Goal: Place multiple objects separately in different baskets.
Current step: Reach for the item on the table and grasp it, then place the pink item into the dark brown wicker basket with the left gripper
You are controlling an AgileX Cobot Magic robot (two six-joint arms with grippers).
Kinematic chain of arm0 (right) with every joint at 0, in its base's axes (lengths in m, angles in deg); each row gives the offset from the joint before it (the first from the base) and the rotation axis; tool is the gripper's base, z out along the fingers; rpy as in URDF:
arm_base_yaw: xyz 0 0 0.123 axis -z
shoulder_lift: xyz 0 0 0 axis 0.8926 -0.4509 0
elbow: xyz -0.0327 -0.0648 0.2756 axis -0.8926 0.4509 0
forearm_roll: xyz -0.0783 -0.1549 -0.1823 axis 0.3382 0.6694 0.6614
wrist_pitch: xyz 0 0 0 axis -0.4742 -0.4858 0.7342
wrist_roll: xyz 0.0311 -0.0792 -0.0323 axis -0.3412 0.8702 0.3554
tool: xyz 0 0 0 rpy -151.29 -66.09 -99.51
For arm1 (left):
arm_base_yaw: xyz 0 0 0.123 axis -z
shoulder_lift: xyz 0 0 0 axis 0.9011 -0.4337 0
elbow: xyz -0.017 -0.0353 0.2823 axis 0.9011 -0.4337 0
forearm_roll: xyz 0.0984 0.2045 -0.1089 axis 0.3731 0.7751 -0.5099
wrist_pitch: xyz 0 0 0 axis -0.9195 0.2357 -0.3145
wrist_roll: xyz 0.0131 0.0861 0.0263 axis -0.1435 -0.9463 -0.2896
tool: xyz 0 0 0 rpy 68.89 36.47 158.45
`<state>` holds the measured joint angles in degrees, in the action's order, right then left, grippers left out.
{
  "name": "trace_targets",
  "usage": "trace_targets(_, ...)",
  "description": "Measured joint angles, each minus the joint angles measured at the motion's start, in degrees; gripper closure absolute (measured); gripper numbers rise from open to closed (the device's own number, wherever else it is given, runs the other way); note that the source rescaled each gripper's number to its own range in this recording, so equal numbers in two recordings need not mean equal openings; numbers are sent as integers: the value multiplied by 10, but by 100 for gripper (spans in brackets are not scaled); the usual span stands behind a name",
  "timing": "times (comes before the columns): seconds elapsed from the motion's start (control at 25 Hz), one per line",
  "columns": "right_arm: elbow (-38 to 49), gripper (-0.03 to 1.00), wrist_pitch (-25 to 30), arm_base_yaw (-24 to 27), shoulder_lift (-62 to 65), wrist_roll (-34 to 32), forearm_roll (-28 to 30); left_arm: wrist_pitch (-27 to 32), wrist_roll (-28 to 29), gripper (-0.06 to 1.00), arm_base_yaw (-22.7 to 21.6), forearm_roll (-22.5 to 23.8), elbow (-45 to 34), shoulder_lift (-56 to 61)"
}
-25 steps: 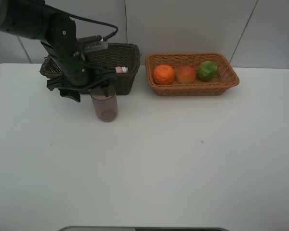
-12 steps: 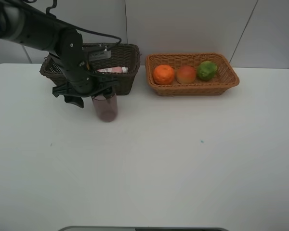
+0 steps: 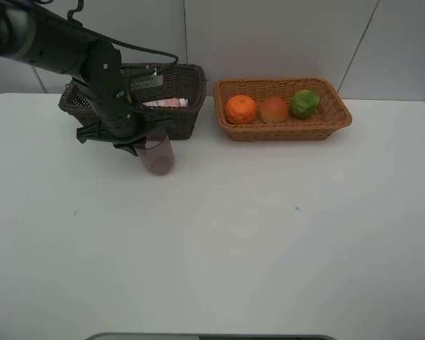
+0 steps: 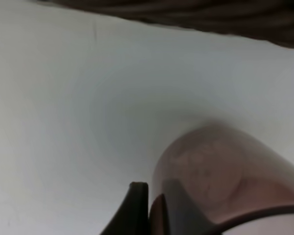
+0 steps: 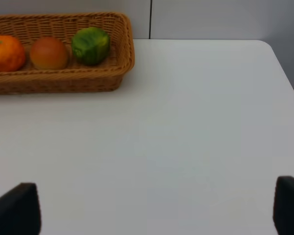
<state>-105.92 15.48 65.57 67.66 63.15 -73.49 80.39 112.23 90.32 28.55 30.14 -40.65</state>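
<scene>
The translucent pinkish cup (image 3: 158,157) stands on the table just in front of the dark brown basket (image 3: 180,120), leaning slightly. My left gripper (image 3: 143,140) is shut on the cup's rim. In the left wrist view one finger (image 4: 136,203) lies outside the cup (image 4: 220,171) wall and the other inside it. A pink bottle (image 3: 163,103) lies in the dark basket. The light basket (image 3: 340,113) holds the orange (image 3: 240,109), the red-orange fruit (image 3: 273,110) and the green fruit (image 3: 304,103). My right gripper (image 5: 152,208) is open over bare table, well short of the light basket (image 5: 122,54).
The left arm's black body (image 3: 92,64) hangs over the dark basket's left half. White table (image 3: 255,234) stretches across the front and right. The table's right edge (image 5: 286,73) shows in the right wrist view, and a white wall stands behind the baskets.
The left gripper dropped to the cup and closed on its rim, and the cup now leans a little. The right gripper has not moved.
</scene>
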Motion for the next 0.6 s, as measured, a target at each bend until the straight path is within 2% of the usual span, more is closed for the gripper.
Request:
trace_targets(0.4,0,-3,0,0,0,0,0,10,0,94,0,0,0,0)
trace_targets(0.6,0,-3,0,0,0,0,0,33,0,94,0,0,0,12)
